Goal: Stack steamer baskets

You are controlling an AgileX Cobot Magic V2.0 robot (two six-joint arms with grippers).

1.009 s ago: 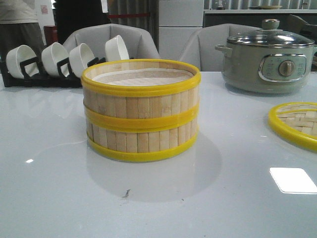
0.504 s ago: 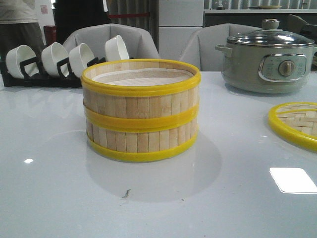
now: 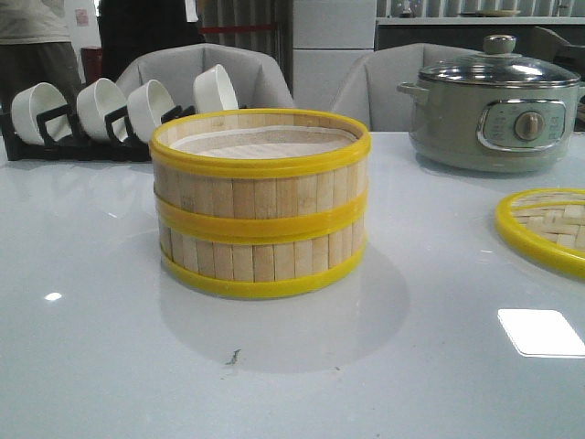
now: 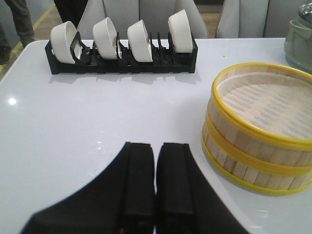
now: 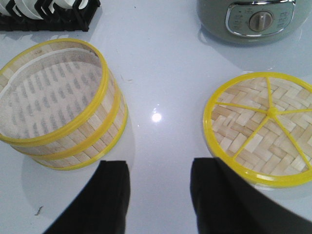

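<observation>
The two steamer baskets [image 3: 260,206] stand stacked one on the other in the middle of the white table, yellow rims lined up, white liner showing in the upper one. The stack also shows in the left wrist view [image 4: 258,129] and in the right wrist view [image 5: 58,105]. My left gripper [image 4: 155,151] is shut and empty, above bare table beside the stack. My right gripper [image 5: 160,168] is open and empty, above bare table between the stack and the woven lid [image 5: 261,126]. Neither gripper shows in the front view.
The flat woven lid [image 3: 548,229] lies at the right. A grey electric pot with glass lid [image 3: 494,101] stands at the back right. A black rack with white bowls [image 3: 101,119] stands at the back left. Chairs stand behind the table.
</observation>
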